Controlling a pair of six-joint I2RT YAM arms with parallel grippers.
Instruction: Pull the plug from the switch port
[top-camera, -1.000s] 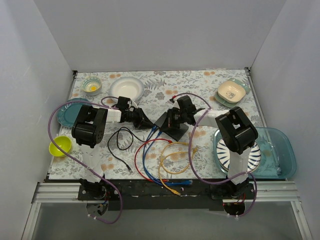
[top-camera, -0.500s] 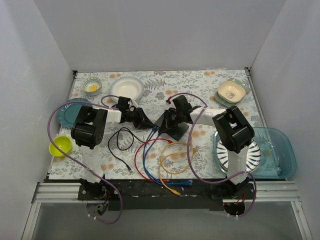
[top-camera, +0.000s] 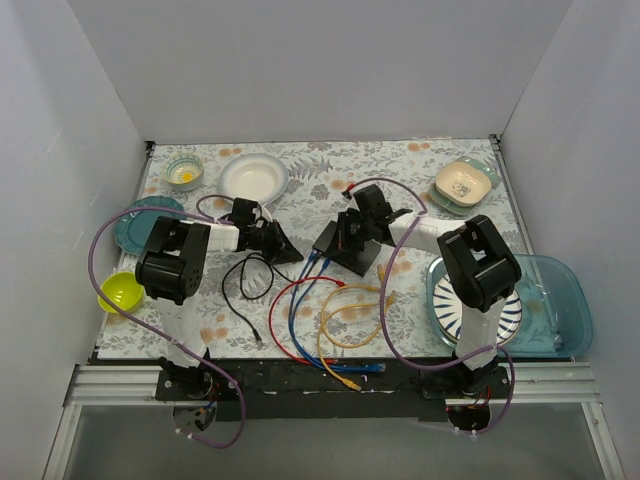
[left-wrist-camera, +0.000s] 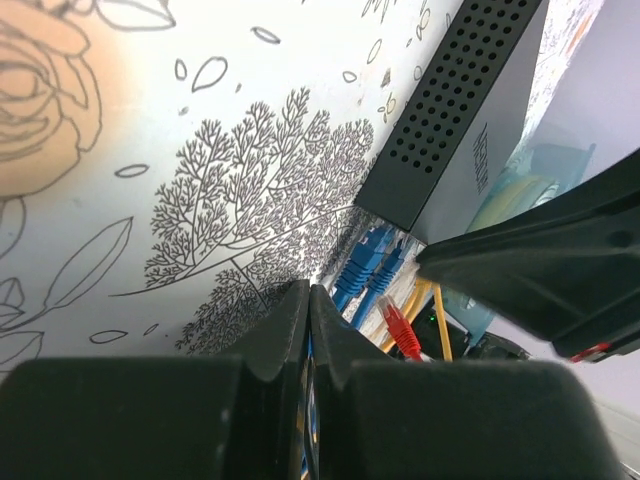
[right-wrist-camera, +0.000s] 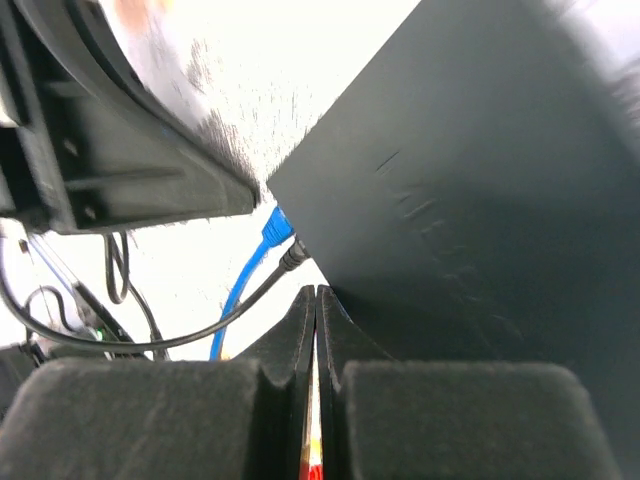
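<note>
We log the switch (top-camera: 352, 258) mid-table, blue plugs (left-wrist-camera: 363, 264) seated; left gripper (left-wrist-camera: 308, 296) and right gripper (right-wrist-camera: 316, 296) both pinched together, nothing evidently held; risk: any tug drags the unpinned switch along.

You have both arms stretched low toward each other, the left gripper (top-camera: 275, 241) pointing right and the right gripper (top-camera: 345, 236) pointing left, near but apart, each with its two fingers pressed together.
</note>
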